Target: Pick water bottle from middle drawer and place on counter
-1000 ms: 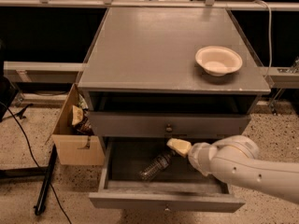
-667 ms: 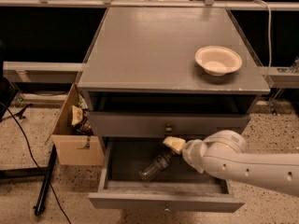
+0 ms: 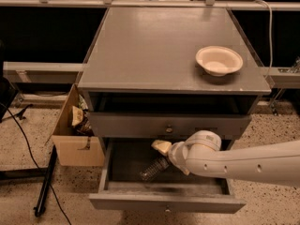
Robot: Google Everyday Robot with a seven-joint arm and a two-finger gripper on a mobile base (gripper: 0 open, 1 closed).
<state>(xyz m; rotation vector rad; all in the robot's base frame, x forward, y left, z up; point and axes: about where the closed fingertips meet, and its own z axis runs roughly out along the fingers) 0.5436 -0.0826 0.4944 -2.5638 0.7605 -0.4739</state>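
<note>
Camera view puts the wide, shallow grey wooden middle drawer (image 3: pixel 164 203) nearest to you, pulled open, its plain front panel along the bottom of the picture. On its dark floor, about midway between the side walls, you see the small clear ribbed plastic water bottle (image 3: pixel 153 169) lying on its side at a slant, one end towards the front-left corner. The tan-tipped gripper (image 3: pixel 161 147) is inside the drawer near the back wall, just beyond the bottle's far end; it is fully open, but you cannot tell whether it touches the bottle. The white arm (image 3: pixel 243 163) enters over the drawer's right wall. Behind it is the closed grey drawer front (image 3: pixel 136 124) with a brass-coloured knob (image 3: pixel 169 130), with an open gap above it. Left of the cabinet, on the speckled floor, sits an open brown cardboard box (image 3: pixel 77 151). Farther back, on the broad grey counter (image 3: pixel 150 46), a round white bowl (image 3: pixel 219 60) stands near the right edge, towards the front corner.
</note>
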